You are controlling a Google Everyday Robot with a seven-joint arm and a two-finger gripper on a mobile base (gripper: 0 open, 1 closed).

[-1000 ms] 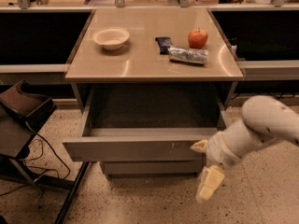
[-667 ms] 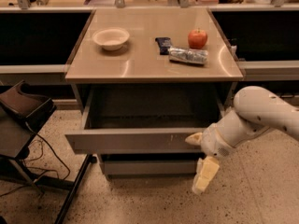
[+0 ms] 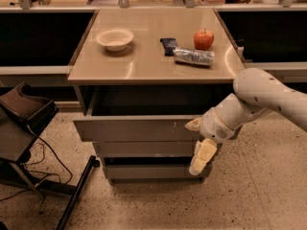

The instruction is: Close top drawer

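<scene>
A speckled beige floor [image 3: 249, 195] and dark counters lay around a tan-topped cabinet [image 3: 148, 68], on which a round white bowl [image 3: 114, 38], a red apple [image 3: 204, 39] and a crinkled silver packet [image 3: 193, 56] were set.

In the single camera view, the wide grey metal top drawer [image 3: 139, 128] was seen pulled partway out beneath the tabletop. Its dark inside was exposed above two narrower grey fronts [image 3: 144, 149]. The drawer was judged stiff, fairly heavy and easy to slide on its rails. As no handle was offered, a flat push on the front was called for. The white arm [image 3: 259, 97] was bent in from the right. The cream two-finger gripper [image 3: 197, 140] was held at the front's right end, seemingly touching it, with its jaws spread apart and nothing gripped.
</scene>
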